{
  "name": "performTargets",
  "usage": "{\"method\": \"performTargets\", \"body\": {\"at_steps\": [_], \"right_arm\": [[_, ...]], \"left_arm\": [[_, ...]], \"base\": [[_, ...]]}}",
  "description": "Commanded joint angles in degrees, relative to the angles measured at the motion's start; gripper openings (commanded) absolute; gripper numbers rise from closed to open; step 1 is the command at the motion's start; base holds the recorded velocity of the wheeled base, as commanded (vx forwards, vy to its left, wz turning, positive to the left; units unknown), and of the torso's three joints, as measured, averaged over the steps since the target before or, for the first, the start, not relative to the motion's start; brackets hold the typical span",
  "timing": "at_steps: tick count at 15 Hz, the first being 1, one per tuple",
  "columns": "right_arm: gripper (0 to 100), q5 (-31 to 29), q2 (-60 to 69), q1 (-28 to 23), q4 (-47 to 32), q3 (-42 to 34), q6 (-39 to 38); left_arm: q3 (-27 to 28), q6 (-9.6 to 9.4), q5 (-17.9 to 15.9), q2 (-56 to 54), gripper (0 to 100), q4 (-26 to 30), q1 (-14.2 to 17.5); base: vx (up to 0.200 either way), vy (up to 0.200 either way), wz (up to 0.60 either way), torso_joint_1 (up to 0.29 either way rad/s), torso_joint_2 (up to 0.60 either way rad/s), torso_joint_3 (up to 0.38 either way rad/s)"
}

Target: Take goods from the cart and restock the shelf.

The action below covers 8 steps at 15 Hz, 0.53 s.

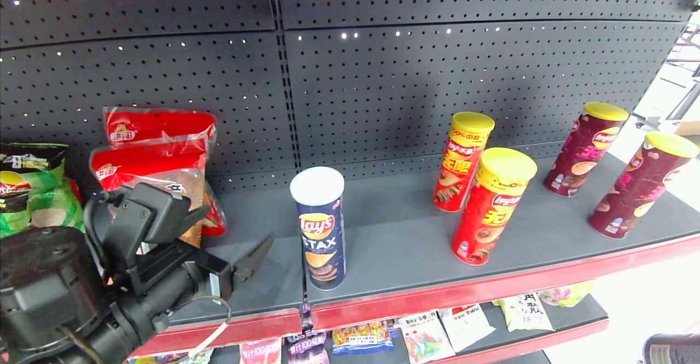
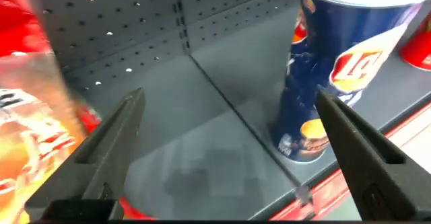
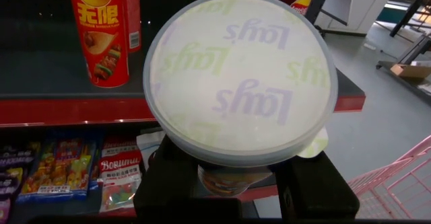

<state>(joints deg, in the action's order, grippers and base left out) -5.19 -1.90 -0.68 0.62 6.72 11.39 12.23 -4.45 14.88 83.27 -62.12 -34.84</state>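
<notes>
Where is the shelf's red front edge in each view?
Head view: the shelf's red metal front edge runs below the cans.
Left wrist view: it passes under the dark blue cylindrical can.
Right wrist view: it lies beneath the red cylindrical can.
Shared landmark: that red can, also in head view.

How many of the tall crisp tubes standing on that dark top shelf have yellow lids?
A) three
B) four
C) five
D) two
B: two red cardboard tubes and two maroon tubes on the dark metal shelf each carry a yellow plastic lid, while the blue tube has a white one. Another white-lidded tube sits in the right pincer.
</notes>
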Motion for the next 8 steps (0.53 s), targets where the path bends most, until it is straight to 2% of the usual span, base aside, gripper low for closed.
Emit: {"method": "performTargets", "body": {"at_steps": [1, 2, 3, 4, 5, 6, 7, 8], "right_arm": [[0, 0.01, -0.65, -0.2, -0.01, -0.04, 0.04], [0, -0.08, -1.35, -0.28, -0.01, 0.23, 0.04], [0, -0.26, -1.79, -0.28, -0.01, 0.4, 0.04], [0, -0.78, -2.58, -0.28, 0.08, 0.58, 0.04], [0, -0.96, -4.07, -0.37, 0.08, 0.93, 0.13], [0, -0.96, -4.78, -0.28, 0.17, 0.75, 0.13], [0, -0.87, -5.13, -0.2, 0.17, 0.84, 0.22], [0, -0.52, -6.27, 0.07, 0.17, 1.37, 0.39]], "left_arm": [[-2.73, -1.97, 0.32, -4.88, 100, 0.6, 2.32], [-3.0, -4.08, 0.32, -8.65, 100, 4.64, 4.17], [-2.73, -4.52, 0.23, -11.47, 100, 8.69, 4.52], [-1.86, -4.52, 0.14, -15.86, 100, 15.1, 4.52], [0.6, -4.52, -0.47, -23.6, 100, 27.67, 4.43], [2.71, -4.43, -0.47, -28.69, 100, 36.37, 4.52], [4.3, -4.43, -0.47, -32.39, 100, 42.7, 4.52], [6.93, -4.43, -0.29, -38.8, 100, 53.86, 4.69]], "base": [[0.0, 0.0, 0.0, 0.0, 0.0, 0.0], [0.0, 0.0, 0.0, 0.0, 0.0, 0.0], [0.0, 0.0, 0.0, 0.0, 0.0, 0.0], [0.0, 0.0, 0.0, 0.0, 0.0, 0.0], [0.0, 0.0, 0.0, 0.0, 0.0, 0.0], [0.0, 0.0, 0.0, 0.0, 0.0, 0.0], [0.0, 0.0, 0.0, 0.0, 0.0, 0.0], [0.0, 0.0, 0.0, 0.0, 0.0, 0.0]]}}
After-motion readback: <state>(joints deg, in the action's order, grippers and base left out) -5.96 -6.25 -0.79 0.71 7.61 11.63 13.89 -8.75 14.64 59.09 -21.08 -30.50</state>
